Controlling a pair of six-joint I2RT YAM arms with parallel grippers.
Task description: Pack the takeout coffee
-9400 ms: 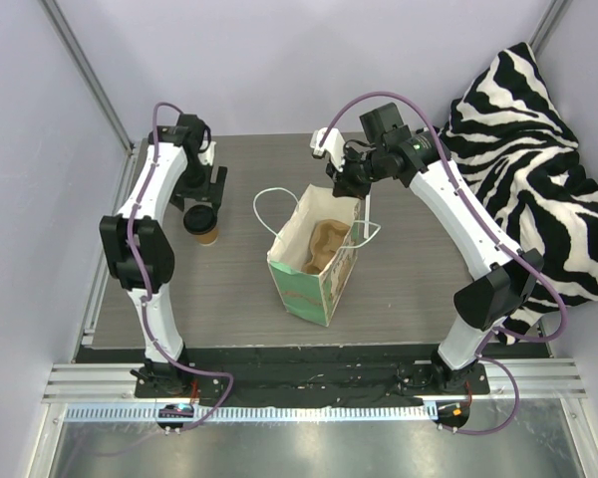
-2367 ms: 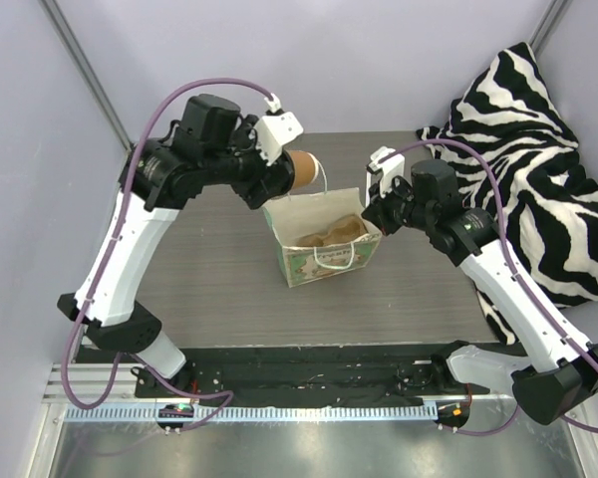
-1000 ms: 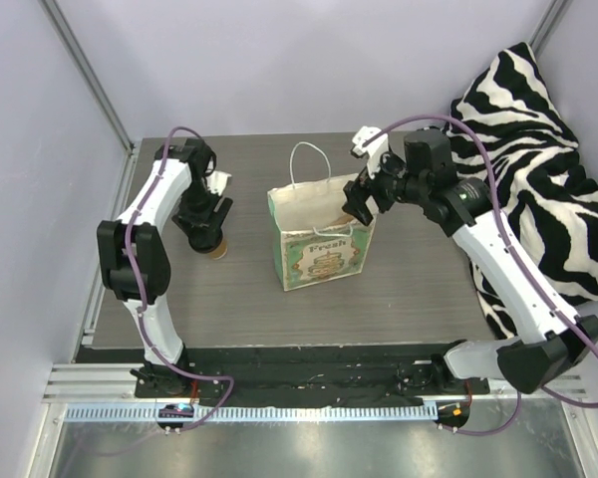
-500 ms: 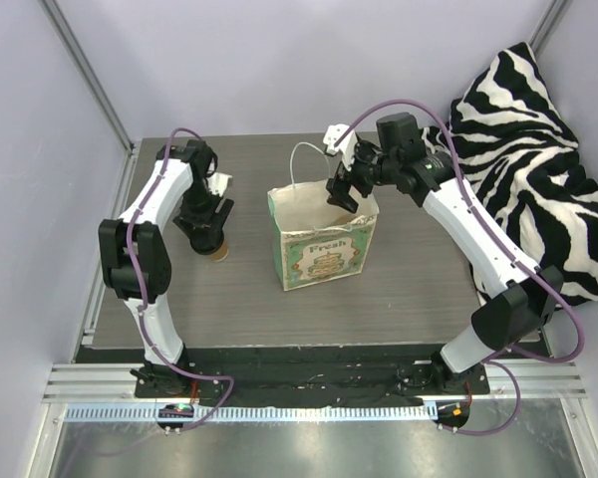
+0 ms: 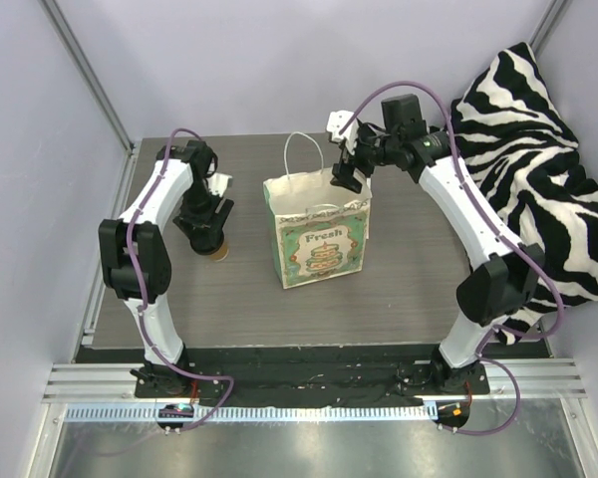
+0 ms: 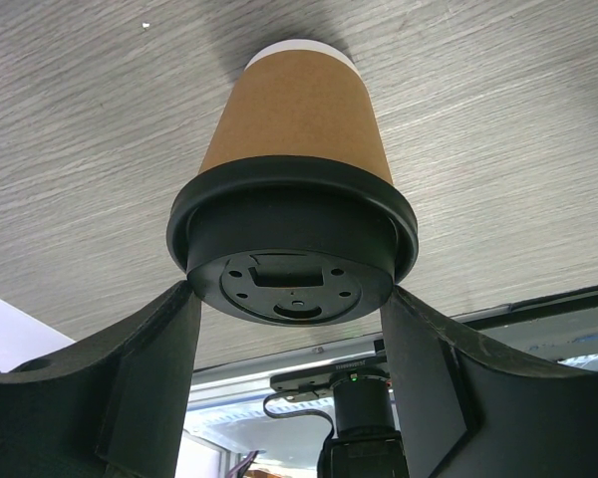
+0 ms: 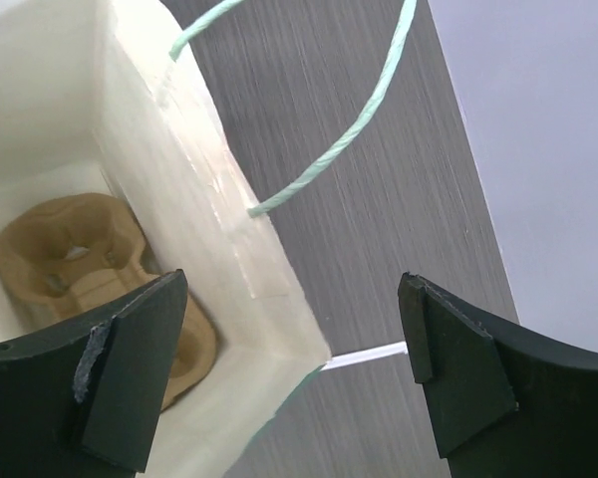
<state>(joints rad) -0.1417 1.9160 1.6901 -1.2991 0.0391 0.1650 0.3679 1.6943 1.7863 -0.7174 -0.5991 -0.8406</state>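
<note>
My left jaws flank the lid (image 6: 292, 239) of the upright takeout coffee (image 6: 294, 129), though I cannot tell if they pinch it, and the bag (image 5: 319, 244) stands rightward under my spread right jaws.

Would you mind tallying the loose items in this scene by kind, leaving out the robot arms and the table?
takeout coffee cup: 1
mint-green paper bag: 1
moulded-pulp cup carrier, inside the bag: 1
zebra-striped cushion: 1
white straw-like stick: 1
Total: 5
</note>
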